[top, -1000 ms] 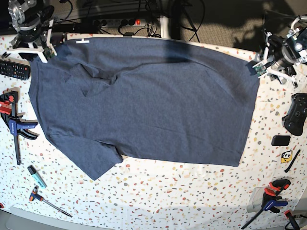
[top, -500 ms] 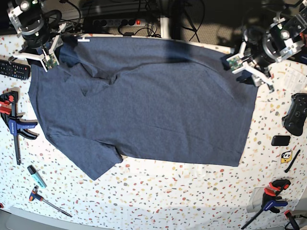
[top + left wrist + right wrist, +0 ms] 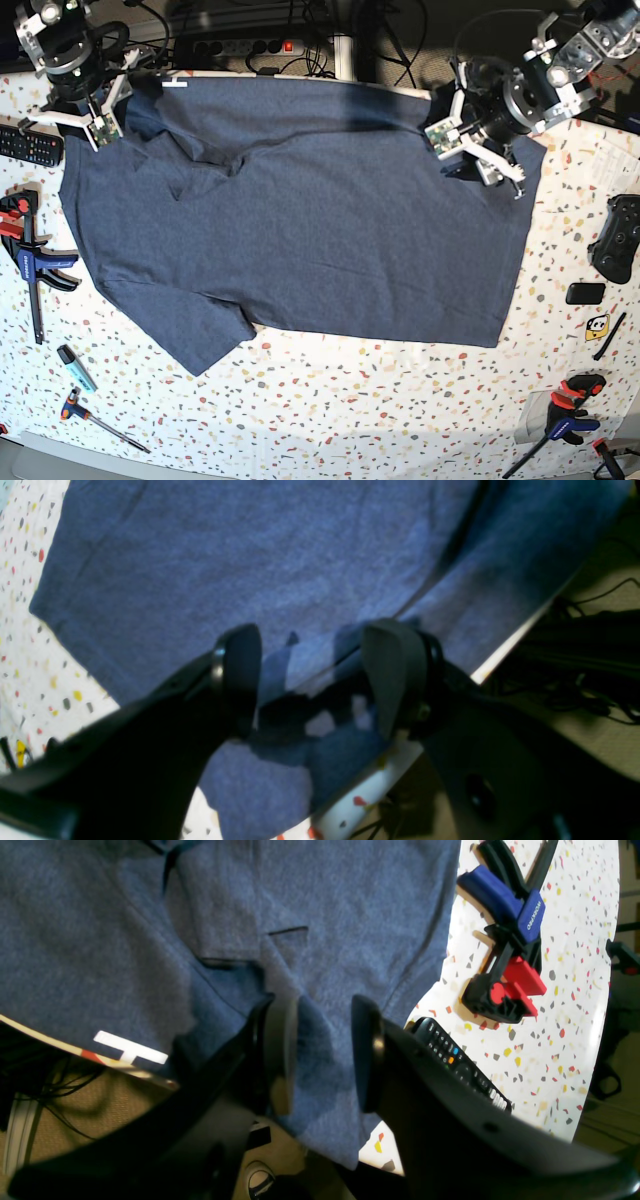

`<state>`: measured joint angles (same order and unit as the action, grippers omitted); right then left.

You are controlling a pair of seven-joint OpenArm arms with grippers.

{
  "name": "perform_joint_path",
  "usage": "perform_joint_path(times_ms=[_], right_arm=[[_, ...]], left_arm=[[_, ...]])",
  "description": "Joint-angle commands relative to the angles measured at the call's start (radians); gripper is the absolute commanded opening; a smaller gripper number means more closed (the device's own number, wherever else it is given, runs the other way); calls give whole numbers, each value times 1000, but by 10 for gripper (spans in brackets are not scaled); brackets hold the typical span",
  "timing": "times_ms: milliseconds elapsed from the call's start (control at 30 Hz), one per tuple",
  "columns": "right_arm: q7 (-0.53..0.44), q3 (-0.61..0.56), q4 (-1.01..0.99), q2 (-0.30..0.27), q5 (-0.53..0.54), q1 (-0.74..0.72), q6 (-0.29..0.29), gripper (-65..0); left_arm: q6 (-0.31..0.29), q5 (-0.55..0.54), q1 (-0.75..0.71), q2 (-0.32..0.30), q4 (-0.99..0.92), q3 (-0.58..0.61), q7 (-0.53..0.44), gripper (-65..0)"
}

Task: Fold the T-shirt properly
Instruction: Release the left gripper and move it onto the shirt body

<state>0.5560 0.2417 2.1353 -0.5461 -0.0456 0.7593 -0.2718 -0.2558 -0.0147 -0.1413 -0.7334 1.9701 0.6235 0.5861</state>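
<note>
A: In the left wrist view, how did the left gripper (image 3: 310,680) stand?

B: Jaws partly apart, nothing between them. It hung over the T-shirt (image 3: 280,565), which filled the upper and middle frame, with the speckled table (image 3: 30,645) showing at the left and the table's far edge running down the right.

A: And the right wrist view?

B: The right gripper (image 3: 325,1055) had its jaws partly apart, with the T-shirt (image 3: 320,930) lying well below the gap. The pads (image 3: 280,1055) were not pinching the cloth. A white mark (image 3: 130,1047) showed on the fabric at lower left, one remote control (image 3: 460,1062) lay just beside the gripper, and one blue-and-red clamp (image 3: 505,965) sat at upper right.

A: The base view?

B: One T-shirt (image 3: 320,230) spread across the table (image 3: 380,400), wrinkled near the upper left, a sleeve pointing toward lower left. The right gripper (image 3: 100,120) was at the shirt's upper-left corner, the left gripper (image 3: 465,145) over its upper-right part.

A: How would it handle?

B: Soft, light and limp, I'd judge — it would sag and crease, so corners and hems are the places to pinch, both ends lifted together.

A: Counts?

B: Two grippers, one shirt, and three clamps (image 3: 30,260) visible — one at the left, two at lower right.
</note>
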Motion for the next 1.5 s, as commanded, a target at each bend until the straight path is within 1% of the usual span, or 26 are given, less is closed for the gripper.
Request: perform_joint_path(times_ms=[0, 200, 300, 333, 400, 500, 600, 700, 733, 933, 1000, 1067, 1100, 1133, 1233, 1300, 1400, 1467], right_arm=[[-18, 8, 18, -13, -2, 2, 18, -461], [-18, 8, 18, -13, -3, 2, 18, -461], [-18, 8, 18, -13, -2, 2, 18, -461], [-18, 8, 18, -13, -3, 2, 18, -461], [-18, 8, 18, -13, -3, 2, 18, -461], [-18, 8, 18, -13, -3, 2, 18, -461], [-19, 8, 18, -13, -3, 0, 18, -461], [-18, 8, 18, -13, -2, 0, 18, -461], [-18, 8, 18, -13, -2, 0, 18, -461], [-17, 8, 18, -13, -2, 0, 18, -461], [-16, 8, 18, -13, -2, 0, 18, -461], [-14, 8, 18, -13, -2, 0, 18, -461], [-13, 8, 18, -13, -2, 0, 18, -461], [-13, 8, 18, -13, -2, 0, 18, -461], [-17, 8, 18, -13, -2, 0, 18, -461], [-18, 8, 18, -13, -2, 0, 18, -461], [-19, 8, 18, -13, -2, 0, 18, -461], [-24, 8, 18, -13, -2, 0, 18, -461]], left_arm=[[8, 8, 5, -8, 16, -7, -11, -300], [9, 16, 6, -4, 13, -7, -15, -301], [8, 16, 6, 26, -39, -7, -24, -301], [9, 29, 6, 42, -67, -7, -27, -301], [9, 91, 6, 75, -121, -7, -25, -300], [9, 170, 6, 114, -158, -7, 1, -300], [9, 227, 9, 133, -158, -7, -17, -300], [13, 231, 22, 140, -158, -7, -32, -300], [23, 232, 29, 140, -158, -7, -34, -300], [143, 219, 116, 140, -163, -7, -34, -300], [203, 220, 147, 140, -184, -7, -33, -300], [288, 219, 179, 140, -224, -7, -25, -300], [348, 216, 194, 140, -244, -7, -17, -300], [395, 217, 208, 140, -262, -7, -8, -300], [520, 224, 237, 137, -286, -8, 13, -300], [558, 219, 245, 131, -286, -8, 15, -307], [562, 198, 244, 129, -285, -8, 15, -360], [563, 197, 245, 129, -285, -8, 14, -371]])
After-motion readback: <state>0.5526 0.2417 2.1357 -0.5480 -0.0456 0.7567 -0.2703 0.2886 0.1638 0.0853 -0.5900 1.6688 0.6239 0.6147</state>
